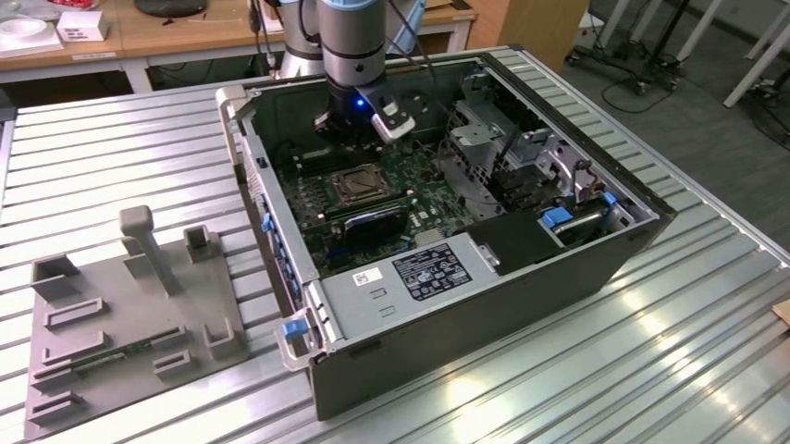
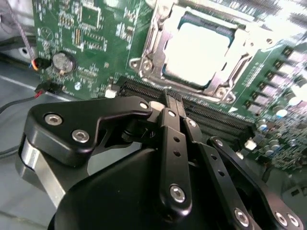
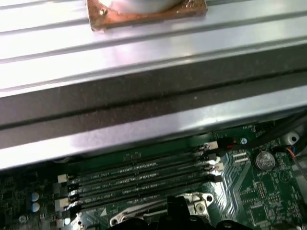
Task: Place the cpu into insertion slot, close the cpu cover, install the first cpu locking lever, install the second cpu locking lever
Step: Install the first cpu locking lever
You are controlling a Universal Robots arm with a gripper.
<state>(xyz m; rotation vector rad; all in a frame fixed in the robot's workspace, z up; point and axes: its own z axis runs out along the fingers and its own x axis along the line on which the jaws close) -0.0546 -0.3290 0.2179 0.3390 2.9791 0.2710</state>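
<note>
Fingers (image 2: 169,103) pressed together, just beside the cpu (image 2: 199,50).

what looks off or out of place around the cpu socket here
Nothing stands out. In the second wrist view the cpu lies flat and square in the insertion slot, with the cpu cover framing it evenly. The gripper hovers by the black memory slots, which look intact.

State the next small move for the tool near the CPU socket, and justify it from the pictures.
Probably ease the tool a little from the memory slots towards the cpu cover. In the second wrist view the cpu already lies in the socket with the cover's frame down around it, while the shut tool sits beside the socket, over the slots.
</note>
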